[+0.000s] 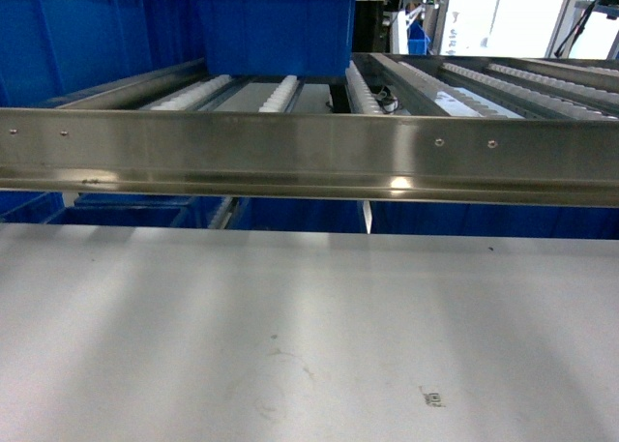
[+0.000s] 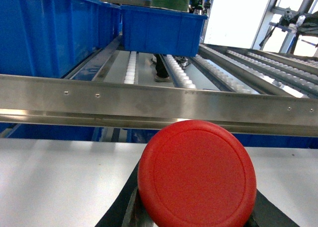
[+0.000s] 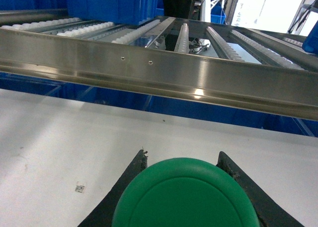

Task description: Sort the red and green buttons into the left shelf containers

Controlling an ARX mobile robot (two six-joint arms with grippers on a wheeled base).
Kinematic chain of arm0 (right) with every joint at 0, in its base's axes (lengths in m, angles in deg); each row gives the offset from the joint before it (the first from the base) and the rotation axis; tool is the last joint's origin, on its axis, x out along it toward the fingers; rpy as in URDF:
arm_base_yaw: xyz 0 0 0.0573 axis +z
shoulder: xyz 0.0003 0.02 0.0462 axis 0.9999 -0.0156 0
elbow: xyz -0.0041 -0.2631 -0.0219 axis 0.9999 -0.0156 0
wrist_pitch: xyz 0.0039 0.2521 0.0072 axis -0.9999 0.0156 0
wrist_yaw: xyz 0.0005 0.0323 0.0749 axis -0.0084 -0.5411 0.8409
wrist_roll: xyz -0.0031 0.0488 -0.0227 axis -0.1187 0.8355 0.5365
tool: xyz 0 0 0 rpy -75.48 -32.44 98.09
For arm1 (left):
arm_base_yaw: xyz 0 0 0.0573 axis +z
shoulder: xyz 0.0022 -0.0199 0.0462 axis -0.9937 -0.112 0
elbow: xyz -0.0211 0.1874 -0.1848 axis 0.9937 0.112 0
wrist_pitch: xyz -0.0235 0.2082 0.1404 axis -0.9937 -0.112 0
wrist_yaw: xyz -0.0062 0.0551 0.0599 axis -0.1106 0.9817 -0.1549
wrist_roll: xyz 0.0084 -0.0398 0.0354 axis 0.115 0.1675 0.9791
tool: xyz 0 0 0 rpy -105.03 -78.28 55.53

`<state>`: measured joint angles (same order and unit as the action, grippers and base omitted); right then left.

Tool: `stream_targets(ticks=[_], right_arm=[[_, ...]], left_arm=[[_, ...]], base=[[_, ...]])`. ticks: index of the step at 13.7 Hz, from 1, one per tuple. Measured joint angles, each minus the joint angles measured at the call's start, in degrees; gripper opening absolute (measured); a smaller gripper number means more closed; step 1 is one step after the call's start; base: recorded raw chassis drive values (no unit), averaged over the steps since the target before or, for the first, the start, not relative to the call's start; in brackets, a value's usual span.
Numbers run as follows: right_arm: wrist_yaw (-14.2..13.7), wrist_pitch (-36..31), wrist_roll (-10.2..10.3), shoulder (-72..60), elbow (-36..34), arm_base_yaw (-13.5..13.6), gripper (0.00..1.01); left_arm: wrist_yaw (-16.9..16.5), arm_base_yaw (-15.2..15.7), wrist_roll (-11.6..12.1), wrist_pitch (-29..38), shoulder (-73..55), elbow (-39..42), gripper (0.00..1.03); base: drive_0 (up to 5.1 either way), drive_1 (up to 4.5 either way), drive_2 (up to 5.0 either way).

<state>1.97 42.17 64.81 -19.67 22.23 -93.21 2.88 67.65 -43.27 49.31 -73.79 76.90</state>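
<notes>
I am holding one button in each gripper, above a pale grey tabletop [image 1: 309, 336], facing a steel rail [image 1: 309, 157] at the front of a roller shelf [image 1: 280, 94].

In the left wrist view, the red button [image 2: 197, 175] fills the lower frame, its round domed cap facing the camera. The left gripper [image 2: 196, 214] has its jaws clamped on the button, dark fingers showing at either side below the cap. In the right wrist view, the green button [image 3: 185, 194] sits the same way, the right gripper [image 3: 184, 207] with jaws closed on it.

Each cap points back toward its wrist camera, so I judge each button's short axis runs along the gripper's line, body hidden behind the cap. I judge this grip keeps both buttons steady for carrying over the rail.

The blue bins [image 1: 276, 26] stand on the shelf's left side, beyond the rail. Neither gripper shows in the head view.
</notes>
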Motion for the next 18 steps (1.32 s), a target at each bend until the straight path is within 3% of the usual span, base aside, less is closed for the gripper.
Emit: stream_targets(ticks=[18], right_arm=[[0.0, -0.07, 0.0, 0.02, -0.11, 0.0, 0.34]], left_arm=[[-0.02, 0.0, 0.0, 0.13, 0.11, 0.0, 0.25]], base=[[-4.7, 1.05, 3.7]])
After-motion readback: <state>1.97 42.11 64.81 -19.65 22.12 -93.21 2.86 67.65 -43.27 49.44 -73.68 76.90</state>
